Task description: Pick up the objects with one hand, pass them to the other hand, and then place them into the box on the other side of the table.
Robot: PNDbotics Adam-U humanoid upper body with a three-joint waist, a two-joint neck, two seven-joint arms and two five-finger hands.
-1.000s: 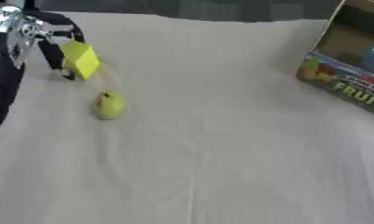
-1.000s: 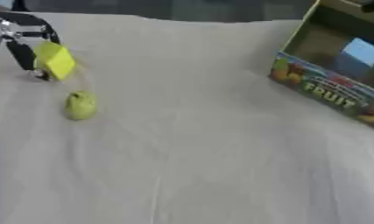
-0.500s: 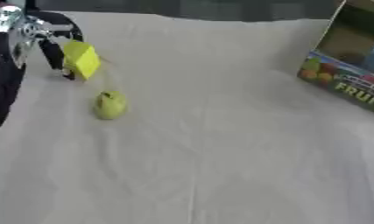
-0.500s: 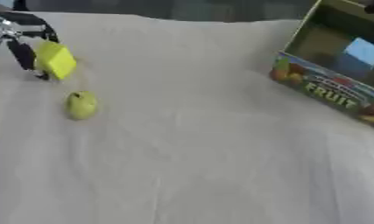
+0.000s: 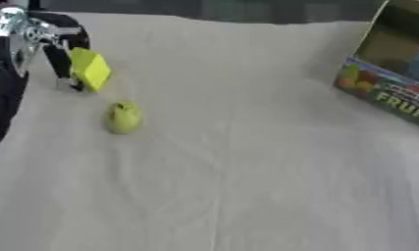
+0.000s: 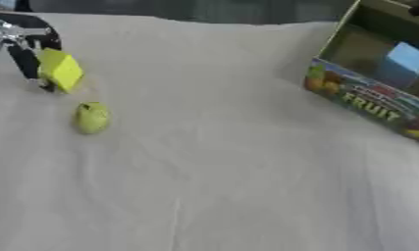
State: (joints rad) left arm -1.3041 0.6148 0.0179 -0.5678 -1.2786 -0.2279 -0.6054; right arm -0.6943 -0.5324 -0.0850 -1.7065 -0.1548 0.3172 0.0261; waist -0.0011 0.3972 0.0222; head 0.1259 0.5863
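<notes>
At the far left the left hand comes in from the upper corner, black and silver, its fingers curled down round a yellow block; the block is tilted, one corner up, pinched against the dark fingers at its left face, and whether its lower edge touches the cloth cannot be told; part of the black arm fills the left edge below the hand; just beside the block, nearer the camera and slightly to the right, a small yellow-green fruit lies on the cloth, apart from the hand and from the block, with a darker spot at its top; the pale cloth covers the tabletop, lightly creased, a long fold running down its middle; well apart from all this, at the far right, stands the box, a cardboard carton tilted with its open side up, its front wall printed with coloured fruit and the word FRUIT; inside it a light blue patch shows against the brown wall, too unclear to name; a dark bit of the right hand shows at the top right corner of the right eye view.
</notes>
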